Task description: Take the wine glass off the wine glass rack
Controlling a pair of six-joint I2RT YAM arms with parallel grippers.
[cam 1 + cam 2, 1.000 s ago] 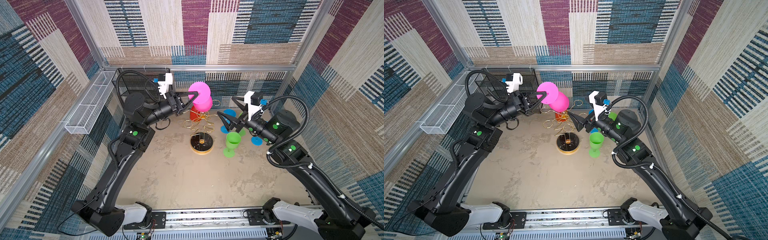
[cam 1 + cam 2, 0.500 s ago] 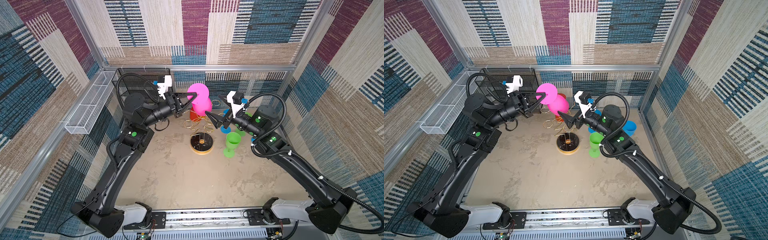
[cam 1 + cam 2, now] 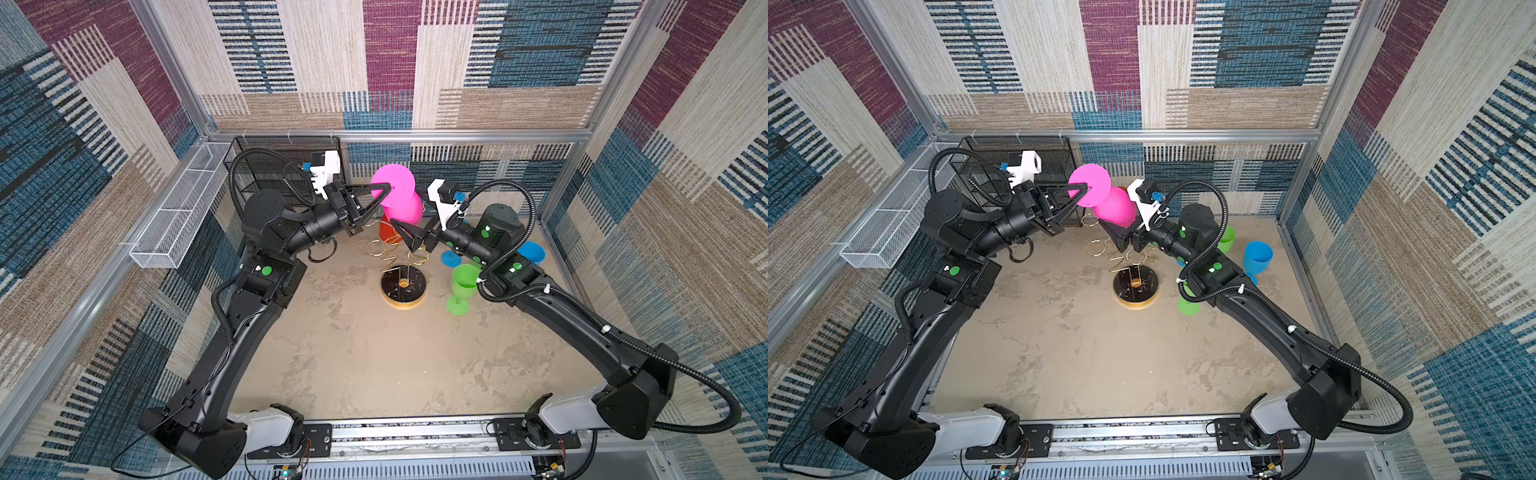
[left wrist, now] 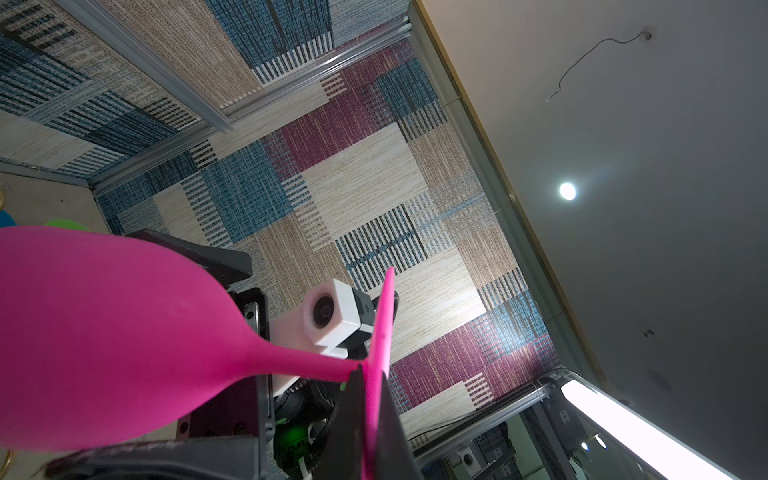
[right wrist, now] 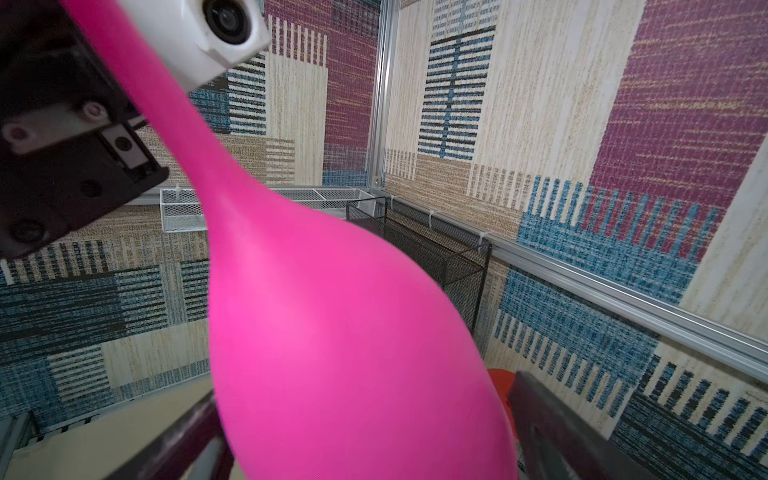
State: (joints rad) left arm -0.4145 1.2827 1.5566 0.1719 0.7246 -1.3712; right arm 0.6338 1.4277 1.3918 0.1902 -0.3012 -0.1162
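The pink wine glass [image 3: 405, 208] [image 3: 1115, 208] hangs upside down and tilted above the gold wine glass rack [image 3: 399, 259] [image 3: 1133, 266]. My left gripper [image 3: 386, 189] [image 3: 1084, 189] [image 4: 372, 374] is shut on the edge of its round foot. My right gripper [image 3: 401, 228] [image 3: 1111, 230] [image 5: 365, 415] is open, one finger on each side of the pink bowl [image 5: 332, 332] and not closed on it. An orange glass [image 3: 388, 230] [image 5: 498, 382] sits behind, at the rack. The rack's black base [image 3: 403, 286] stands on the table.
A green glass [image 3: 461, 286] stands upright right of the rack, under my right arm. A blue glass [image 3: 1258, 257] and another green one [image 3: 1227, 239] stand near the right wall. A black mesh shelf [image 3: 282, 166] and a white mesh basket [image 3: 178, 220] are at the back left.
My right arm has swung left, from beside the green glass to the pink glass, and its open fingers now straddle the bowl. My left gripper has kept its hold, nearly still.
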